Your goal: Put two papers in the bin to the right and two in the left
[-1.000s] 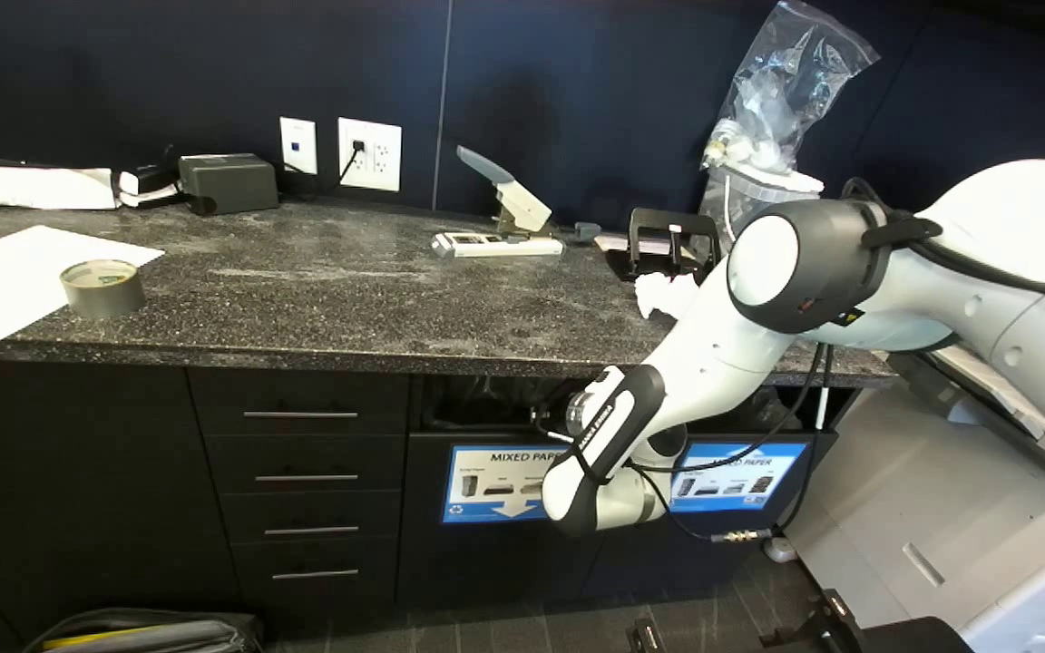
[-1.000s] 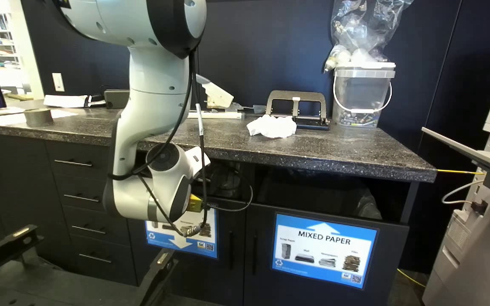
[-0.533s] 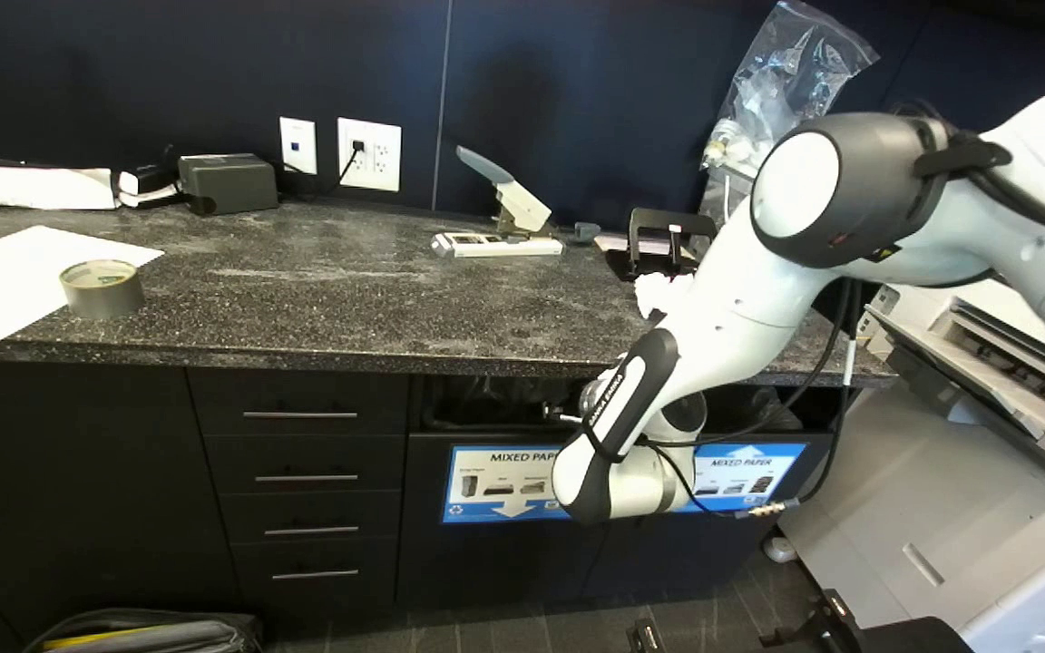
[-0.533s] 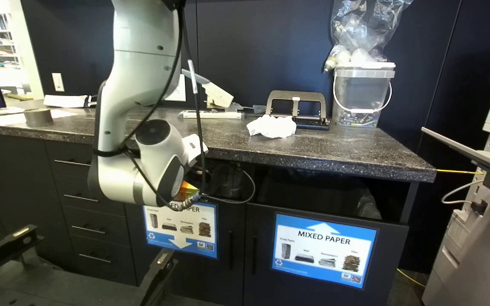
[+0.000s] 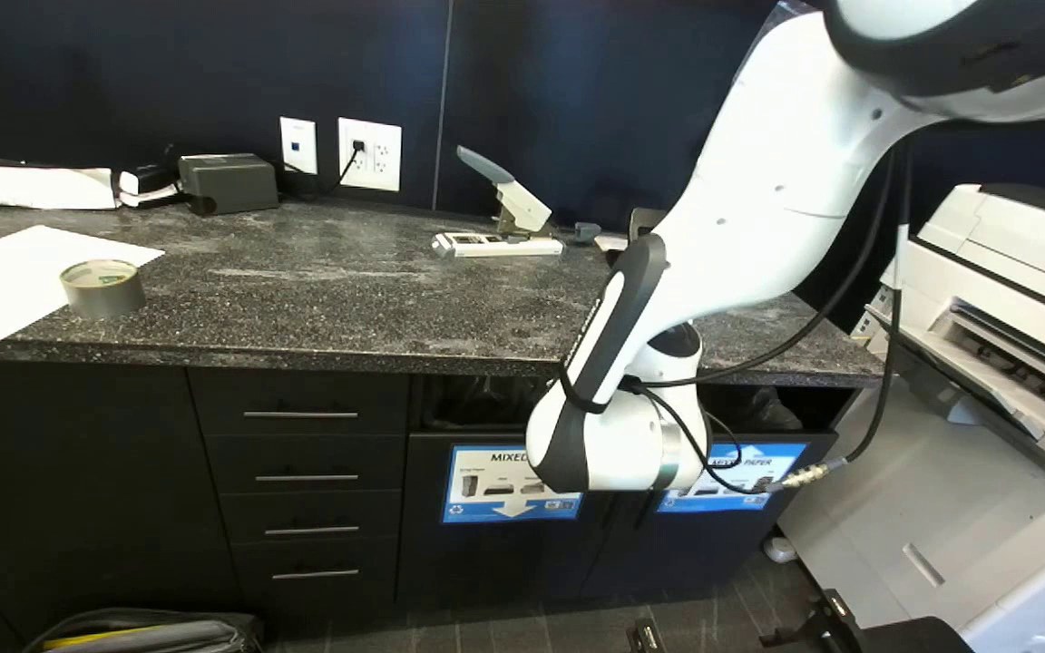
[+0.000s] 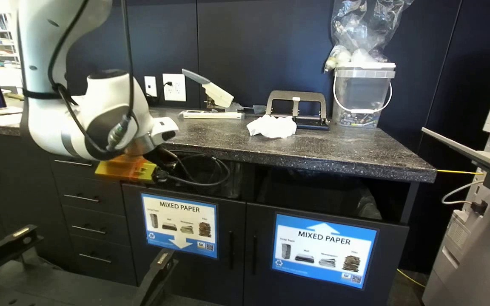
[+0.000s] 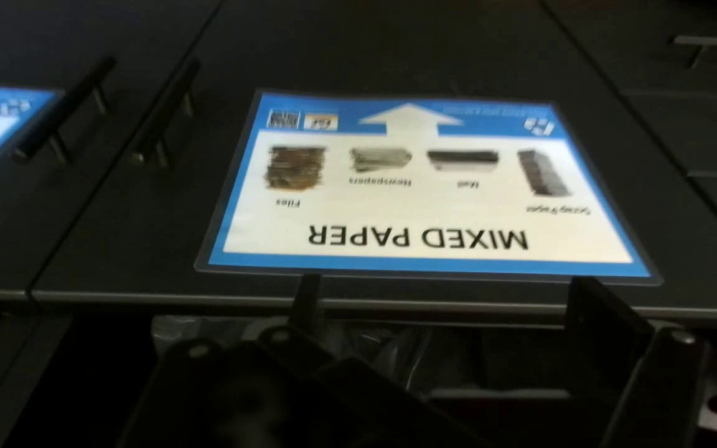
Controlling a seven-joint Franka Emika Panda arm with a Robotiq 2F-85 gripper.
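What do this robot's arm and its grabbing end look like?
The arm is white and rounded, with black trim. Black cables run along it, one with a metallic connector. The gripper is dark with two slim fingers; a yellow-orange piece shows near it.

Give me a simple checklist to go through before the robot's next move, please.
1. Gripper open and holding nothing: ok.
2. Paper in sight on the counter: ok.
3. Gripper over the paper, likely its next target: not ok; it hangs by the left bin.
4. Punch clear of the paper: cannot tell; they overlap in view.
5. Right bin open above its front: ok, uncovered.
6. Papers already in either bin: cannot tell; the bottoms are hidden.
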